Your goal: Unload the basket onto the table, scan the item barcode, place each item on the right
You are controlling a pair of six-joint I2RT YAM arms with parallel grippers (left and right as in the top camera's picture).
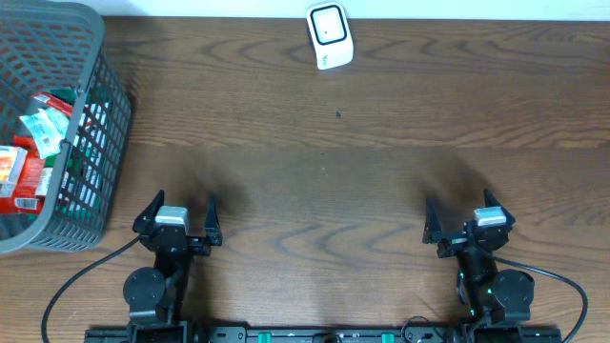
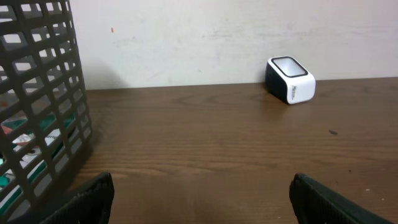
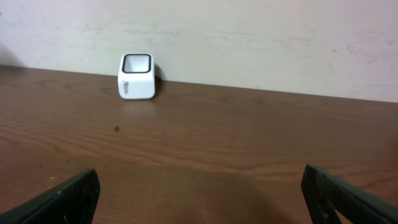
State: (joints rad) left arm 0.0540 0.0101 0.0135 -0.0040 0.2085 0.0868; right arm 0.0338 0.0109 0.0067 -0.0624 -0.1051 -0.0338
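Note:
A white barcode scanner [image 1: 330,35] with a dark window stands at the table's far edge, also in the left wrist view [image 2: 290,79] and the right wrist view [image 3: 136,76]. Packaged items [image 1: 33,143], red, green and white, lie inside the grey basket [image 1: 103,114] at the left. My left gripper [image 1: 181,217] rests open near the front edge, right of the basket, with nothing between its fingers [image 2: 93,198]. Over at the front right my right gripper [image 1: 463,221] is open too, and its fingers [image 3: 71,194] hold nothing.
The basket's mesh wall [image 2: 38,106] rises close on the left of the left gripper. A pale wall runs behind the table's far edge. A small dark speck [image 1: 337,115] marks the wood below the scanner.

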